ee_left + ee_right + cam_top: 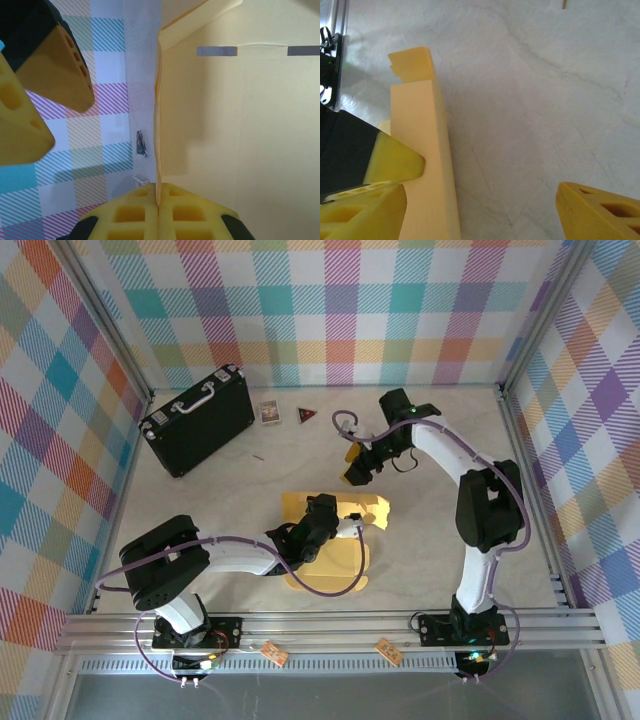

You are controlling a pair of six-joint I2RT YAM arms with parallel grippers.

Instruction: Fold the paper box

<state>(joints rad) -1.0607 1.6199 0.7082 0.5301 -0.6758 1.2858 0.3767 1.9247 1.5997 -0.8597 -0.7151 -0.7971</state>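
Mustard paper box (pixel 335 562), heading unclear; left gripper (pixel 158 207) tight on it, right gripper (pixel 354 467) wide.

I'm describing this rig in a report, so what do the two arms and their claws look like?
The left arm and right arm both have white links, black joints and a purple cable looping alongside. The left claw and right claw are black with two yellow wedge-shaped fingers, pitted with rectangular holes.
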